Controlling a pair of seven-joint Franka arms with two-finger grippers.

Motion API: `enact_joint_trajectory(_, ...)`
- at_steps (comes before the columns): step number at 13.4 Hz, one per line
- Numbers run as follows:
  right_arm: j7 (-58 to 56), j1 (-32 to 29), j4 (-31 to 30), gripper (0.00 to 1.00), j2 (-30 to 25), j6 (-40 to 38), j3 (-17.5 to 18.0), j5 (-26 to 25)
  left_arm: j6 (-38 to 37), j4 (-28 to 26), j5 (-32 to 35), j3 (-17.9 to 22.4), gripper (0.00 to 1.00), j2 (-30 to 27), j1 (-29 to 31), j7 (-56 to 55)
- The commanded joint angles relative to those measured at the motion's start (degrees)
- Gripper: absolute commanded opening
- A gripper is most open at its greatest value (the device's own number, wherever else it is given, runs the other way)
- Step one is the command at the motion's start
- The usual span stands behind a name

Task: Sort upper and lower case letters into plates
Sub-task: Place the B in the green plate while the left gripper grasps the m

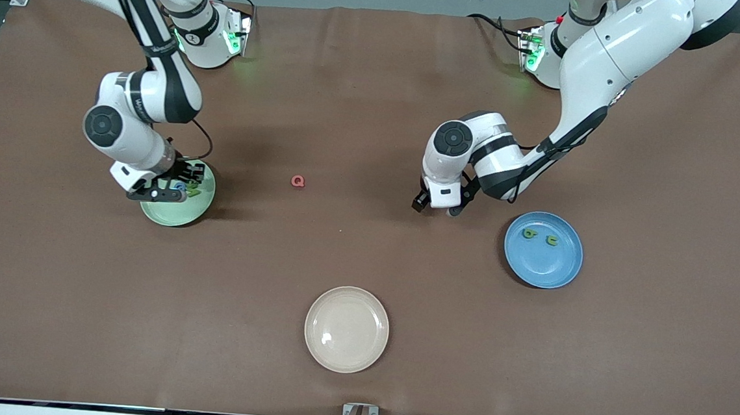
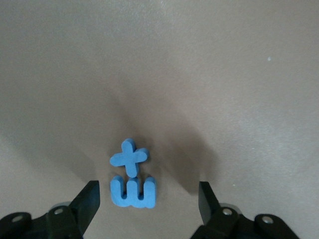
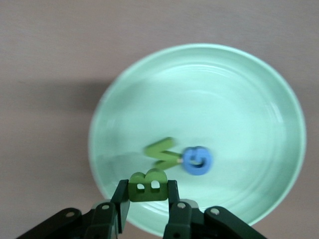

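The right gripper pinches a green letter B over the mint green plate, where a green letter and a blue G already lie. Released at the rim, the B could tip out. The left gripper, fingers spread, straddles a blue m touching a blue t on the table near the blue plate; closing might drag both.
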Motion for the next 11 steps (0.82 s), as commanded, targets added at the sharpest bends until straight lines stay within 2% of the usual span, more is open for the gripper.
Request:
enact_joint_trajectory(1,-5.2,-4.6,-3.7,0.0,-1.7,3.7,1.0,-0.4,1.4,-0.9,2.0,0.3,0.83,0.1,-0.3,-1.8)
enact_joint_trajectory(5,-5.8,-4.7,-4.9,0.0,0.1,5.1,1.2,-0.3,1.7,-1.4,2.3,0.4,0.63,0.4,-0.3,-1.8)
enact_joint_trajectory(9,-5.8,-4.0,-4.9,0.04,1.8,5.2,1.3,-0.3,1.8,-1.4,2.4,0.4,0.37,0.4,-0.3,-1.8)
enact_joint_trajectory(10,-5.8,-4.1,-4.9,0.19,1.9,5.2,1.3,-0.3,1.8,-1.3,2.3,0.4,0.31,0.4,-0.3,-1.8)
enact_joint_trajectory(11,-5.7,-4.0,-4.9,0.58,1.9,5.1,1.3,-0.3,1.8,-1.2,2.3,0.3,0.26,0.1,-0.2,-1.7)
